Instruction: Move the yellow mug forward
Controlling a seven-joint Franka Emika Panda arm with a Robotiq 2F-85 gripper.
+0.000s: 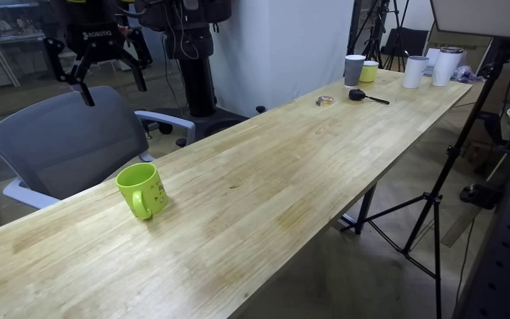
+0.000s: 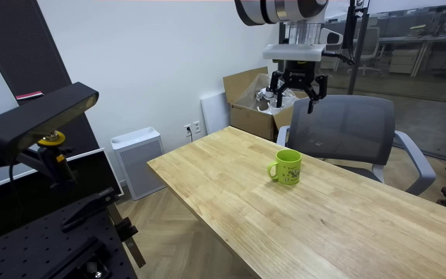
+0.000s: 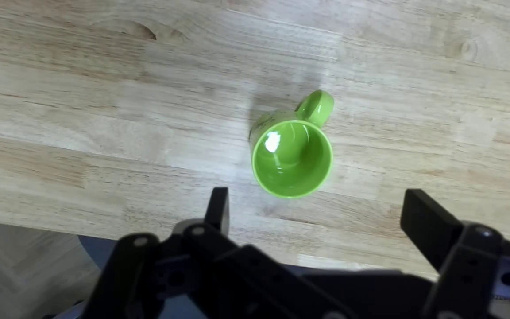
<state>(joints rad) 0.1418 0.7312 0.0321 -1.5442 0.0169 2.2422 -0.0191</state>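
Note:
The lime-yellow mug stands upright on the wooden table, near the chair-side edge, in both exterior views (image 1: 154,195) (image 2: 289,171). Small printed figures show on its side. Its loop handle points away from the chair. In the wrist view I look down into the mug (image 3: 292,159), with its handle toward the top of the picture. My gripper (image 1: 113,87) is open and empty, well above the table and apart from the mug; it also shows in an exterior view (image 2: 295,104). In the wrist view the open fingers (image 3: 317,204) lie just below the mug's rim in the picture.
A grey mesh chair (image 1: 73,137) stands against the table (image 1: 255,186). At the table's far end are a grey cup (image 1: 353,73), another yellow cup (image 1: 368,73), white cups (image 1: 413,73) and a black item with a strap (image 1: 357,94). A tripod (image 1: 432,195) stands alongside.

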